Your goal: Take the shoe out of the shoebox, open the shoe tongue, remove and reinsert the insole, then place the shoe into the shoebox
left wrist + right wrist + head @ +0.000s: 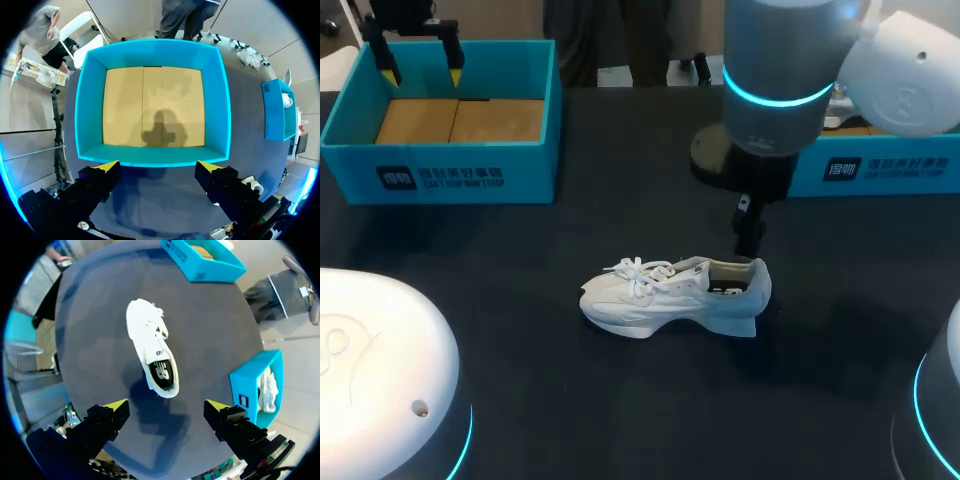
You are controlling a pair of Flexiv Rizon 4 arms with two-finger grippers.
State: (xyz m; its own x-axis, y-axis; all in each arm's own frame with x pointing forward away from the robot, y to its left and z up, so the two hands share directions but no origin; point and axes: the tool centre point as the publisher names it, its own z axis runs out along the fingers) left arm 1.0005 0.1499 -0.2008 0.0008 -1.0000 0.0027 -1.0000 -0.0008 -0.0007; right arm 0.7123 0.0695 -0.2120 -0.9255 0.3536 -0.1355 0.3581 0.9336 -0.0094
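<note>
Our left gripper (157, 167) hangs over the near wall of the blue shoebox (90, 100). Its fingers are spread wide with nothing between them, and its shadow falls on the brown cardboard floor ahead of the tips.

Our right gripper (166, 405) is also spread wide and holds nothing, above the dark table (100, 315). The white shoe (152, 347) stands on its sole on the table just ahead of these fingers. Its heel is nearest and its toe points away, with the dark insole (161, 372) showing in the opening. A second blue box (250, 385) sits beside this gripper, with something white inside.
</note>
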